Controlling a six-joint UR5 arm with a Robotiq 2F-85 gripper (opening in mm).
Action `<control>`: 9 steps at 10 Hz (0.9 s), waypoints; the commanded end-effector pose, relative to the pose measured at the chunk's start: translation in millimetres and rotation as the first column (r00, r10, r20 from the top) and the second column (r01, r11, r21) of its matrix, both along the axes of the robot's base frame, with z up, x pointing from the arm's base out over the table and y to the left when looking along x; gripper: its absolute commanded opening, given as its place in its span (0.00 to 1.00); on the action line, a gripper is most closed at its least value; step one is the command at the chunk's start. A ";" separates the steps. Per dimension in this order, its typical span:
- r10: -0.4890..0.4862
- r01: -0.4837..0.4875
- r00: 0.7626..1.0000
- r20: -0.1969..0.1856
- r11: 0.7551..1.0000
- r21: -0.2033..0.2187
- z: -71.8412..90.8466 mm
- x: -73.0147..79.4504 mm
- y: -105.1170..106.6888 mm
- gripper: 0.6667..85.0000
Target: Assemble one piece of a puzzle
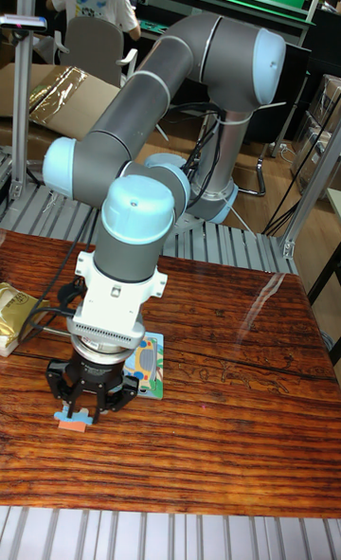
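Observation:
A small orange and blue puzzle piece [74, 419] lies at the near left of the wooden table [227, 427], right under my gripper [85, 410]. The black fingers reach down around it but are apart, not closed on it. The puzzle board [152, 363], a colourful card with a blue border, lies flat just right of the gripper, partly hidden behind the wrist.
A yellow packet [11, 312] lies at the table's left edge. Grey metal rails [237, 238] run behind the table. A person sits at a desk in the far background. Cardboard and foil lie on the floor at left.

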State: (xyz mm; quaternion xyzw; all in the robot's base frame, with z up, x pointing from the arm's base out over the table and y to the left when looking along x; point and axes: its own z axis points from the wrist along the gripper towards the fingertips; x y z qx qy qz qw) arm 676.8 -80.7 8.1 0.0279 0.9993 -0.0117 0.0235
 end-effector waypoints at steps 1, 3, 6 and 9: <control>0.033 -0.033 0.999 0.018 0.999 0.027 1.9 4.0 0.0 0.54; 0.065 -0.066 0.997 0.030 0.997 0.041 -1.4 8.6 -1.5 0.65; 0.055 -0.057 0.998 0.026 0.997 0.055 -5.1 6.4 -4.5 0.72; 0.056 -0.056 0.998 0.019 0.997 0.048 -8.9 2.4 -13.2 0.75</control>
